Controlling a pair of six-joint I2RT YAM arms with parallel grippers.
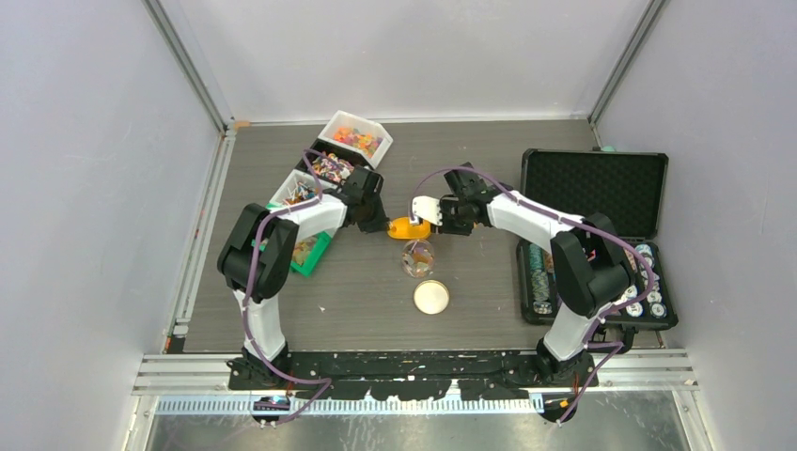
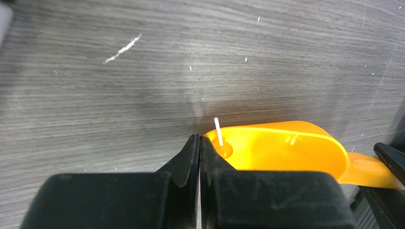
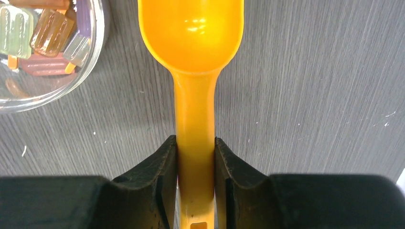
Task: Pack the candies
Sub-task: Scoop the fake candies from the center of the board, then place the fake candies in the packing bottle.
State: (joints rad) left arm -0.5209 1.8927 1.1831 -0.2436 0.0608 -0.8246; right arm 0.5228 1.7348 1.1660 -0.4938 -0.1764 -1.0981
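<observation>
My right gripper [image 3: 196,143] is shut on the handle of the orange scoop [image 3: 191,38], which it holds level over the table; the bowl part in view looks empty. In the top view the scoop [image 1: 409,227] lies between both grippers. My left gripper [image 2: 199,139] is shut with nothing visible between its jaws, its tips right beside the scoop's front tip [image 2: 286,150]. A tiny orange lump on a white stick [image 2: 222,148] sits at that tip. A clear jar [image 1: 417,257] holds several candies [image 3: 45,36], just left of the scoop in the right wrist view.
A round lid [image 1: 431,297] lies near the jar. Bins of candies [image 1: 355,139] stand in a row at the back left, with a green bin [image 1: 315,252] nearer. An open black case [image 1: 594,193] with poker chips [image 1: 648,299] is at the right.
</observation>
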